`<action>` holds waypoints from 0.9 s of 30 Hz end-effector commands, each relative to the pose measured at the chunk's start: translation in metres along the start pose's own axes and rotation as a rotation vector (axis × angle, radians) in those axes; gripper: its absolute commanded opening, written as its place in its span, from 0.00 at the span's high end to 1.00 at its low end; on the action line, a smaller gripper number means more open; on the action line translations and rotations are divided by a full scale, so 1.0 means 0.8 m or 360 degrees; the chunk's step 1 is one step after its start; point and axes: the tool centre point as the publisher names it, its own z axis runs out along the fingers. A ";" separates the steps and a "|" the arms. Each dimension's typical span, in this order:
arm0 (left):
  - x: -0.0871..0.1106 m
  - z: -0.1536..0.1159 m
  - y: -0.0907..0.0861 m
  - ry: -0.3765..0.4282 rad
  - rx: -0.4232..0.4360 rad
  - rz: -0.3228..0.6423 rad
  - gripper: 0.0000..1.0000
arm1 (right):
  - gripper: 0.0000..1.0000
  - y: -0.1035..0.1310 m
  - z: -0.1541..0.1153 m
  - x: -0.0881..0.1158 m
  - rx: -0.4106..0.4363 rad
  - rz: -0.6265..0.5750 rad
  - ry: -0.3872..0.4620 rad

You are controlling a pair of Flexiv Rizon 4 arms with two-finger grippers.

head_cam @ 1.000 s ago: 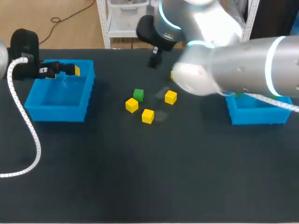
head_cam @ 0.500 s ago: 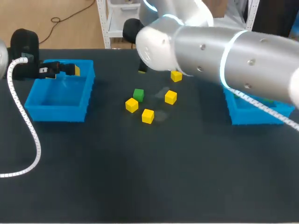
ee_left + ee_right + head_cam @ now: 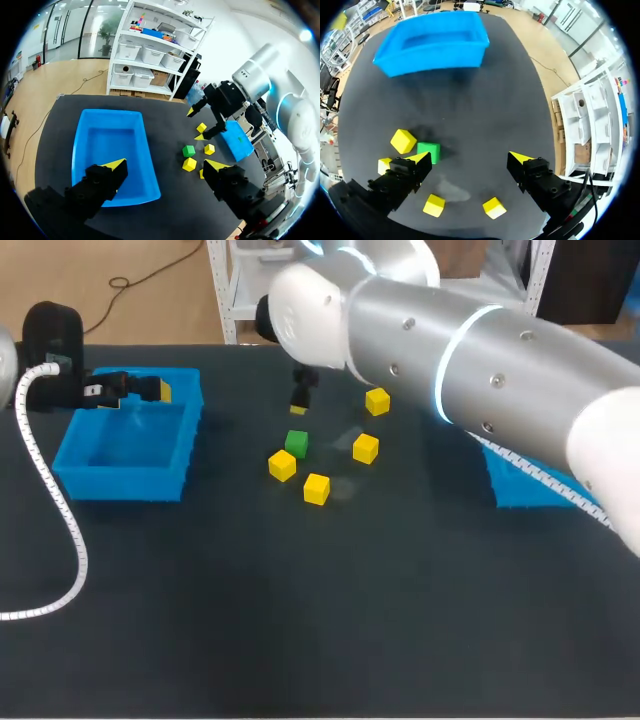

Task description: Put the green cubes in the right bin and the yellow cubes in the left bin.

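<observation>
Right gripper (image 3: 470, 159) gapes wide near the green cube (image 3: 428, 151): looks light, rigid; pinch two flat opposite faces.

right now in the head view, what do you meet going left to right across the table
left bin → leftmost yellow cube → green cube → nearest yellow cube → middle yellow cube → farthest yellow cube → right bin

Black table (image 3: 300, 620) — flat, matte, dark-topped.
</observation>
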 end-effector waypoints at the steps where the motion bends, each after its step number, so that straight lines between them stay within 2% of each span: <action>1: 0.002 0.000 0.002 -0.0010 0.0015 0.0003 0.00 | 0.00 0.010 -0.011 -0.004 -0.0015 -0.0002 0.0017; 6: 0.002 0.000 0.002 -0.0010 0.0015 0.0003 0.00 | 0.00 0.022 -0.008 -0.004 -0.0026 -0.0008 0.0035; 13: 0.002 0.000 0.002 -0.0010 0.0015 0.0003 0.00 | 0.00 0.035 0.018 0.002 -0.0081 0.0006 0.0038; 27: 0.002 0.000 0.002 -0.0010 0.0015 0.0003 0.00 | 0.00 0.044 0.036 0.008 -0.0136 0.0030 0.0021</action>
